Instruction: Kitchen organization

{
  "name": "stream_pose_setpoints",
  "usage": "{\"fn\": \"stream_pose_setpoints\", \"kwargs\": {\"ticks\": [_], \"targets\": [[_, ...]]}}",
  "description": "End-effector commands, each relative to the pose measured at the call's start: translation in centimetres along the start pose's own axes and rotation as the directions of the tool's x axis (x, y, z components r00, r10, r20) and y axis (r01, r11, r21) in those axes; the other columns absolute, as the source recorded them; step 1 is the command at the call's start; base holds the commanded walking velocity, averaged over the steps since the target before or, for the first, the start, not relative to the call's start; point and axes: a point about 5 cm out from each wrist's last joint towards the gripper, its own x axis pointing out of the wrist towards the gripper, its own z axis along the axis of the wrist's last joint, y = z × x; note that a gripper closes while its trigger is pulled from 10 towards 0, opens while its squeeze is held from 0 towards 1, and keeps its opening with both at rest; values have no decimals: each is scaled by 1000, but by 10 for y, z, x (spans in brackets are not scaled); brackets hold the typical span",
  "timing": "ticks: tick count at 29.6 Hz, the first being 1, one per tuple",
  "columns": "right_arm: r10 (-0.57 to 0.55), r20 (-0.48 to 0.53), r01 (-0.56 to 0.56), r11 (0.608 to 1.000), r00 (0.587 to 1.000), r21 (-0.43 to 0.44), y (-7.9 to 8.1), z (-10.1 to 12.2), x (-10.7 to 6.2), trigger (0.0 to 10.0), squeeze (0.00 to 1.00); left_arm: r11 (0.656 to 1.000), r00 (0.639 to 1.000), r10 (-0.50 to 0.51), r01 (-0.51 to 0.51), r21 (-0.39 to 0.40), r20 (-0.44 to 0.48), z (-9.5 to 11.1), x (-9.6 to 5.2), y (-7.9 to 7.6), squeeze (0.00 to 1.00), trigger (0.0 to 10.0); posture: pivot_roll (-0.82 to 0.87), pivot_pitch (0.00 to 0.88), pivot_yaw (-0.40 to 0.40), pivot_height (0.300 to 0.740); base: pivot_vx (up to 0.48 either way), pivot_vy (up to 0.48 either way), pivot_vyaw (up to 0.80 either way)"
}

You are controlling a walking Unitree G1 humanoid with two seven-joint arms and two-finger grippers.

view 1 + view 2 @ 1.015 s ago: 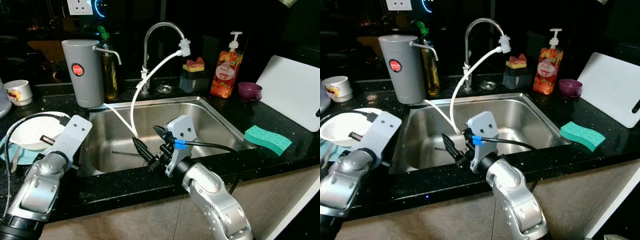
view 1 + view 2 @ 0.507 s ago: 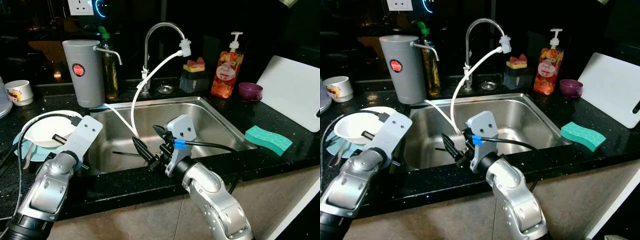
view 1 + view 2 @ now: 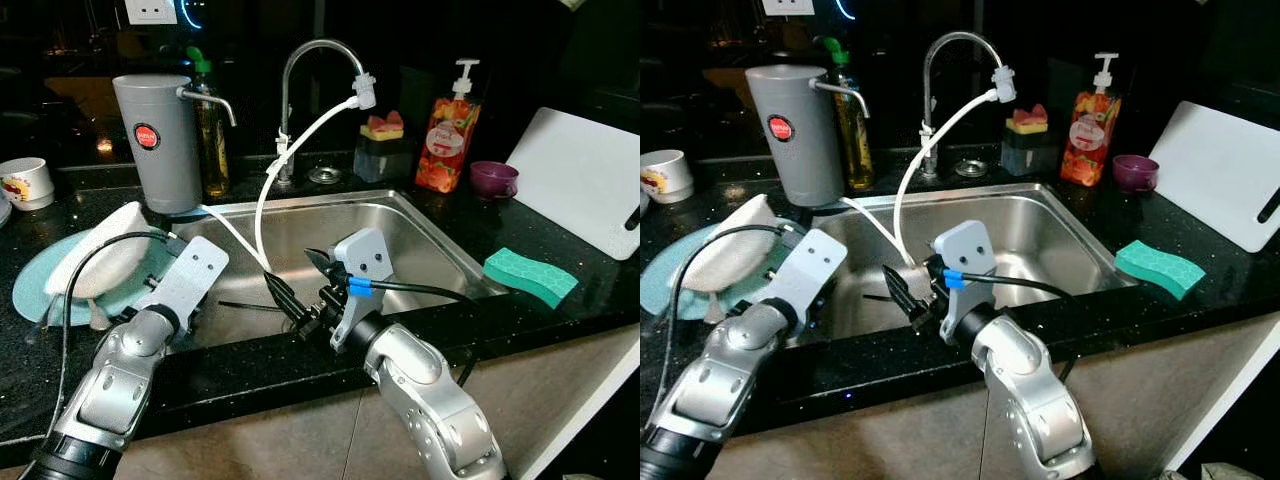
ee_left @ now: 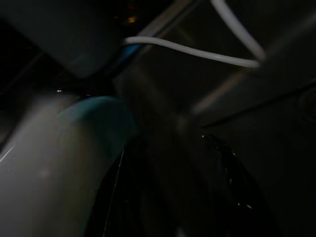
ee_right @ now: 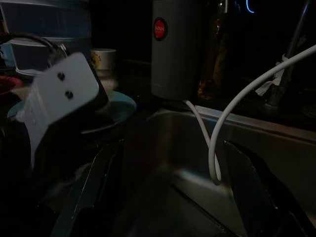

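A white bowl (image 3: 98,264) stands tipped on its edge over a teal plate (image 3: 32,292) on the black counter left of the sink. My left gripper (image 3: 152,272) is at the bowl's right side and appears open beside its rim, though the white wrist plate hides the fingers. The left wrist view is dark and blurred, with the bowl (image 4: 44,173) close beside the fingers. My right gripper (image 3: 300,285) hovers open over the front of the steel sink (image 3: 430,225), holding nothing. A thin dark utensil (image 3: 240,305) lies on the sink floor.
A white hose (image 3: 262,200) hangs from the faucet into the sink. Behind stand a grey canister (image 3: 155,140), oil bottle (image 3: 211,140), soap bottle (image 3: 445,135), purple cup (image 3: 493,178) and mug (image 3: 24,183). Right: green sponge (image 3: 530,277), white cutting board (image 3: 585,180).
My left gripper has moved right toward the sink, and the bowl has gone from lying flat on the plate to tipped on edge. The right arm has stayed still.
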Motion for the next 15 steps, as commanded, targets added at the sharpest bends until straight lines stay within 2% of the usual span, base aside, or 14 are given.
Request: {"fn": "stream_pose_setpoints", "kwargs": {"ticks": [1,10,15], "targets": [[-6,1,6,1000,1000,6,-2,-1,0,10000,0,1000,1000,24,-25,12,17,5,1,4,0,10000,107,76,-37,740,0,0,0],[-5,2,5,1000,1000,8,-2,-1,1,10000,0,999,998,34,-34,2,53,9,2,6,0,10000,107,76,-37,740,0,0,0],[-6,4,6,1000,1000,8,-2,-1,0,10000,0,999,986,12,-7,-35,166,26,0,6,0,10000,105,81,-39,740,0,0,0]]}}
